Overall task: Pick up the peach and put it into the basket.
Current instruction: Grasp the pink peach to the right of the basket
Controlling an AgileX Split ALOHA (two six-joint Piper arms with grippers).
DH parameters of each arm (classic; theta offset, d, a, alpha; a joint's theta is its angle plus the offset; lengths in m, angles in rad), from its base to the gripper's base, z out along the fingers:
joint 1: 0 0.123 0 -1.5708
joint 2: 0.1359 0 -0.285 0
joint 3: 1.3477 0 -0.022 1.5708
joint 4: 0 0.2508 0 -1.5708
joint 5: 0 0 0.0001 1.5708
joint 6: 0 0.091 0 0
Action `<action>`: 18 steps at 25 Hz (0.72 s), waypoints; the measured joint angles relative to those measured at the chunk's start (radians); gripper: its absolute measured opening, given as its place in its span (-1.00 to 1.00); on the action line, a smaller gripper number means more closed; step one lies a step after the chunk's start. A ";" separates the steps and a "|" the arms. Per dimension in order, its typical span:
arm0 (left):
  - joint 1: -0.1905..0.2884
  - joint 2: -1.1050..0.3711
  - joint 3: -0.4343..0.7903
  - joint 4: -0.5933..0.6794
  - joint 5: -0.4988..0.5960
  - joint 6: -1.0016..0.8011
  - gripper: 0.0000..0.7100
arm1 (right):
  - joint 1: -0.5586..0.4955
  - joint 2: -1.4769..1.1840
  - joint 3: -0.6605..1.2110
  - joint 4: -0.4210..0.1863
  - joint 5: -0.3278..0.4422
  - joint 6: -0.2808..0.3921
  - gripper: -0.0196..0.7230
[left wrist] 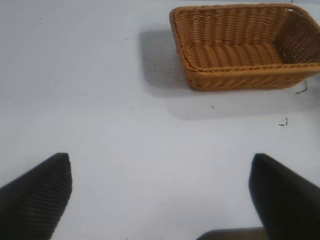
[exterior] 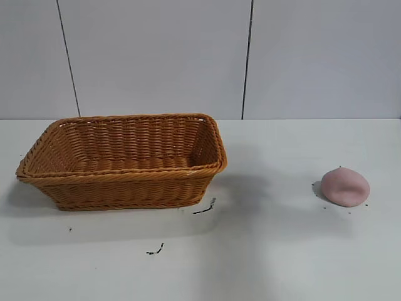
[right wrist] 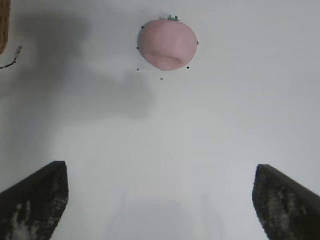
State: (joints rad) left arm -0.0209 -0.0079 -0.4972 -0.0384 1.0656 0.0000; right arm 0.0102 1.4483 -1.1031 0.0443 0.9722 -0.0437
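The peach (exterior: 345,186), a dull pink rounded lump, lies on the white table at the right. It also shows in the right wrist view (right wrist: 167,43), ahead of my right gripper (right wrist: 160,172), which is open, empty and well short of it. The orange-brown wicker basket (exterior: 125,177) stands at the left, empty. It shows in the left wrist view (left wrist: 240,70) too, far ahead of my left gripper (left wrist: 161,162), which is open and empty over bare table. Neither gripper shows in the exterior view.
Small black marks (exterior: 205,209) lie on the table by the basket's front right corner, and another mark (exterior: 155,250) lies nearer the front. A grey panelled wall (exterior: 156,56) stands behind the table.
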 joint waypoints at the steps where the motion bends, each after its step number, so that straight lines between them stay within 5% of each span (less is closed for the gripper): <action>1: 0.000 0.000 0.000 0.000 0.000 0.000 0.95 | 0.000 0.051 -0.035 -0.009 0.002 0.000 0.92; 10: 0.000 0.000 0.000 0.000 0.000 0.000 0.95 | 0.000 0.427 -0.325 -0.037 0.028 -0.021 0.92; 18: 0.000 0.000 0.000 0.000 0.000 0.000 0.95 | 0.000 0.509 -0.351 -0.022 0.018 -0.038 0.92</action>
State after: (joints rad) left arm -0.0209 -0.0079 -0.4972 -0.0384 1.0656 0.0000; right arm 0.0102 1.9575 -1.4538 0.0218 0.9903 -0.0814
